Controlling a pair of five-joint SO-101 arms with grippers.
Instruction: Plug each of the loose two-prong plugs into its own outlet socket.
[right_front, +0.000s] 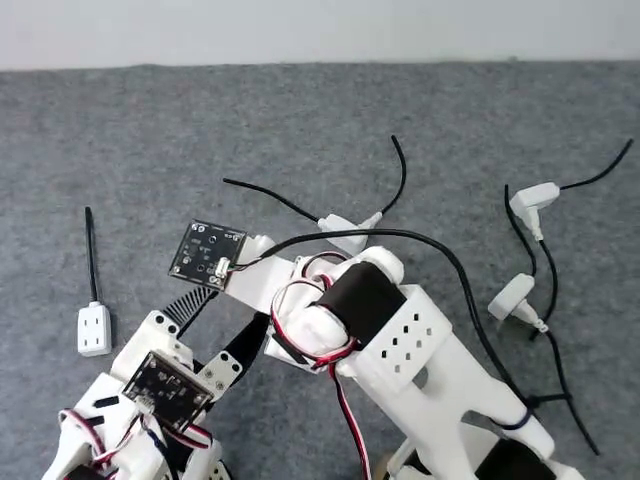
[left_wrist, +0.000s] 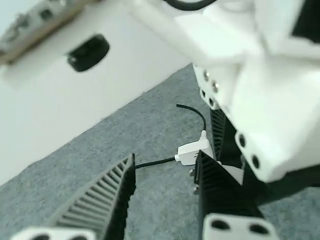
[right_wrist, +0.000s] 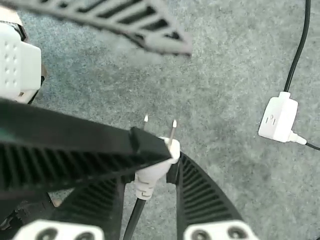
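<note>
Right tool (right_wrist: 150, 167) sits on the big white arm and pinches a white two-prong plug (right_wrist: 150, 177) by its body. The plug's long axis runs in line with the fingers, its two metal prongs point straight out past the fingertips toward the grey counter (right_front: 450, 120), and its black cord (right_wrist: 131, 220) trails back between the fingers. Left tool (left_wrist: 165, 160) is part open with nothing in it, its ribbed black fingers reaching under the right arm.

An outlet socket (right_front: 93, 330) lies flat by the counter's left edge, its stub of cord pointing at the far edge. Near the middle lies a white connector (right_front: 345, 232), long axis roughly left to right, a cord leaving each end. Two outlet sockets, each with a plug in it, lie by the right edge, one nearer than the other.
</note>
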